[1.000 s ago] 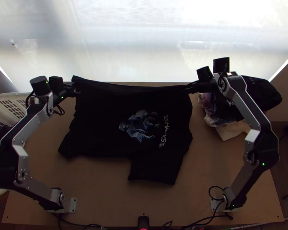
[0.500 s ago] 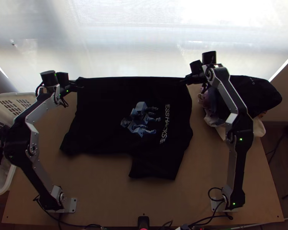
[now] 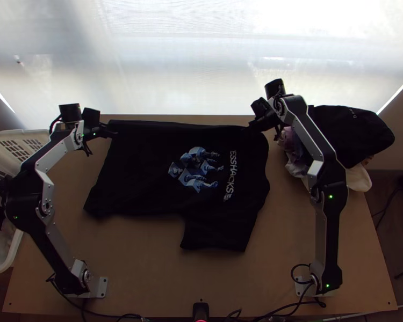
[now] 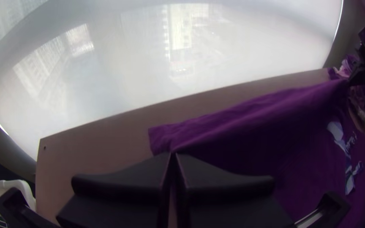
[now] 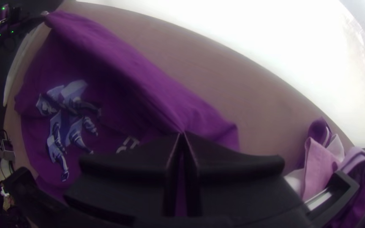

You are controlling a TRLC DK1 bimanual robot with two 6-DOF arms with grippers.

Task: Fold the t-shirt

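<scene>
T-shirt (image 3: 142,177) spread mid-table, sleeve (image 3: 217,233) toward five o'clock. My left gripper (image 4: 172,154) pinches its far side at ten o'clock; my right gripper (image 5: 182,133) likewise at two. Judged step: side fold. Next: lower evenly, flatten, release.

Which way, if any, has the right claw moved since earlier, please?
Yes, the right claw moved left in the top view, away from the clothes pile.
</scene>
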